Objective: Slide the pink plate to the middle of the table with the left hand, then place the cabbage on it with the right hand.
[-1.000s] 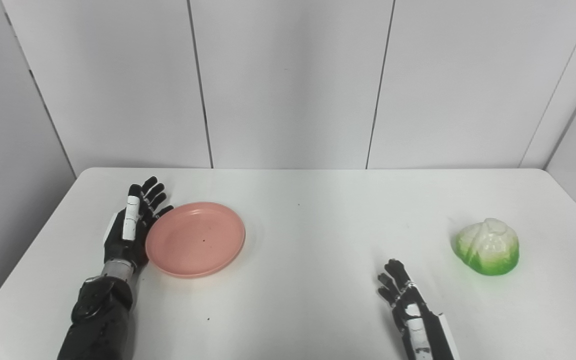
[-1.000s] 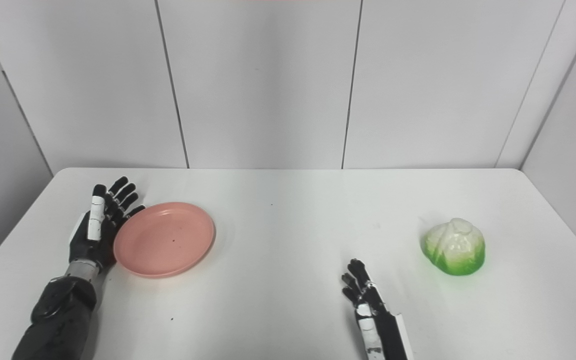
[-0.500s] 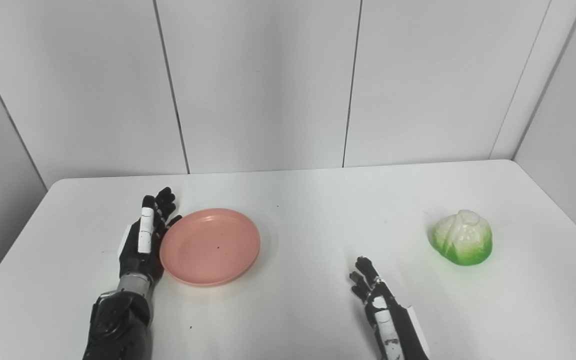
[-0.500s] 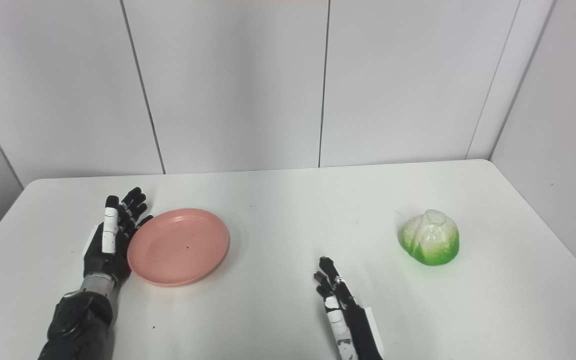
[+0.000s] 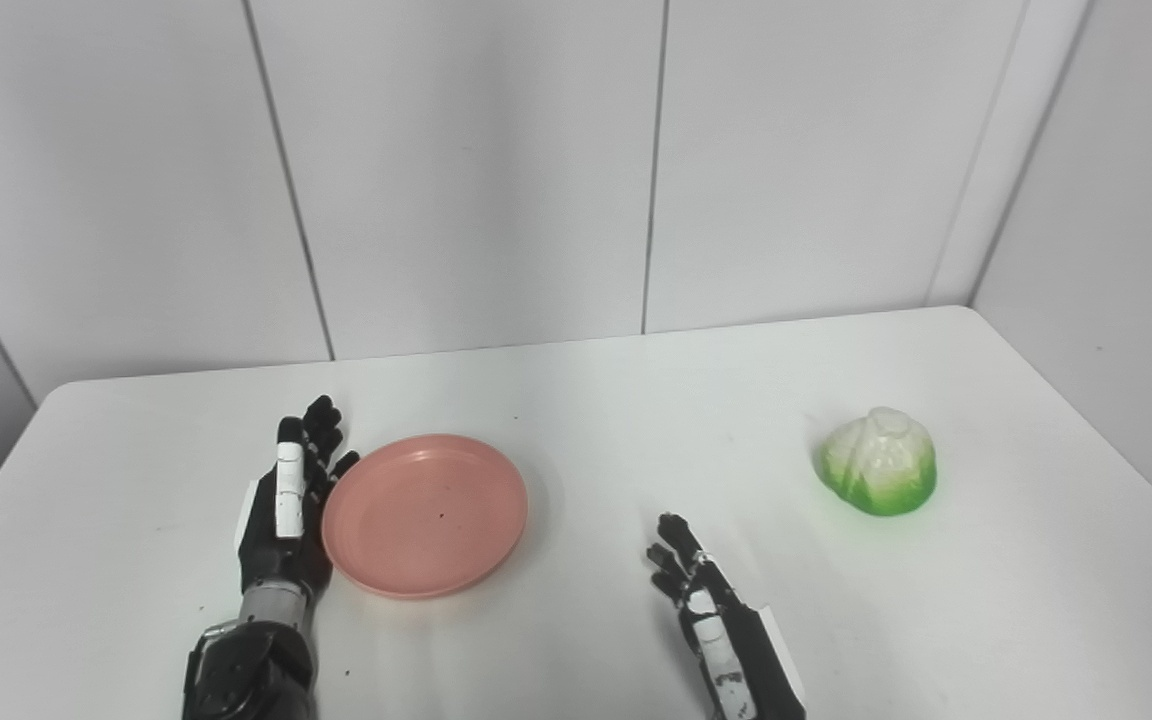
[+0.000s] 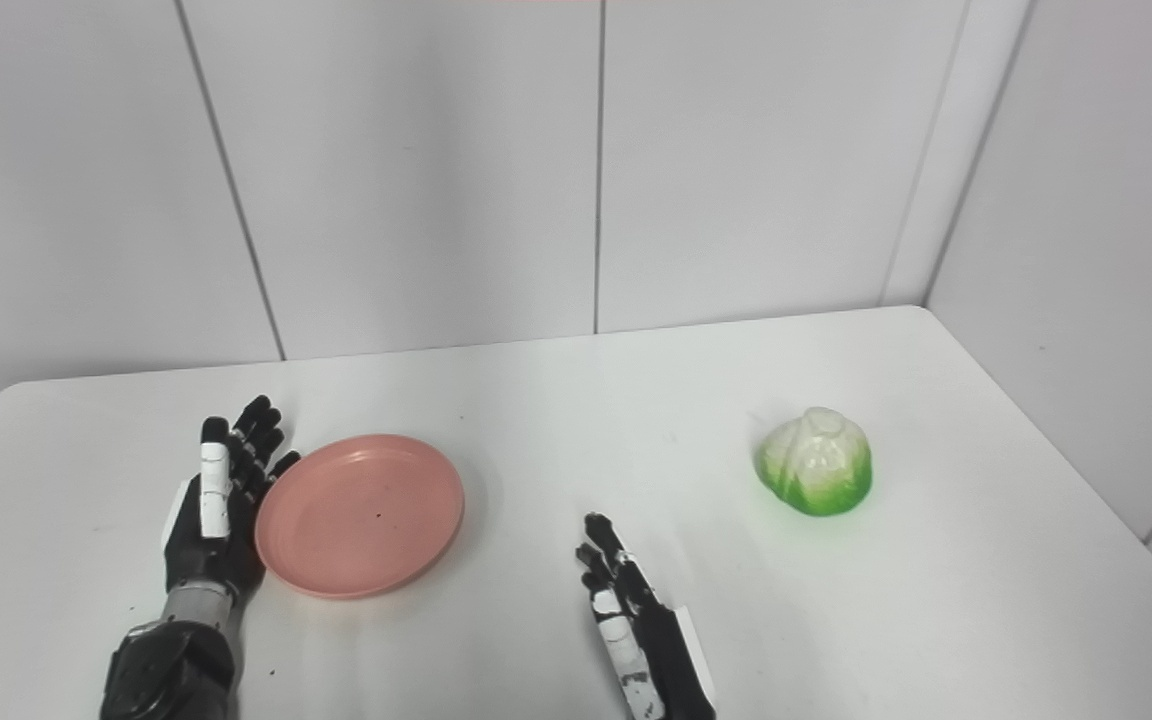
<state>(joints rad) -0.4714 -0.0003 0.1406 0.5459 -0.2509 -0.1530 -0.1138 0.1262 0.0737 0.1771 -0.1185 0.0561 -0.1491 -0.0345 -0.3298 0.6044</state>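
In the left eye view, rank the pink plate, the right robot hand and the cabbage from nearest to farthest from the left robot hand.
Measured from the left robot hand:
1. Pink plate: directly beside it, rim against the fingers.
2. Right robot hand: near edge, right of the plate.
3. Cabbage: far right side of the table.

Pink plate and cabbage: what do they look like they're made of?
Pink plate: looks like moulded plastic, with a uniform matte salmon colour, a thin raised rim and only soft highlights; melamine is possible.
Cabbage: likely a plastic or rubber replica, with smooth moulded leaf ridges, a slight sheen and a saturated green fading to white. Whether it is hard or soft can't be told.
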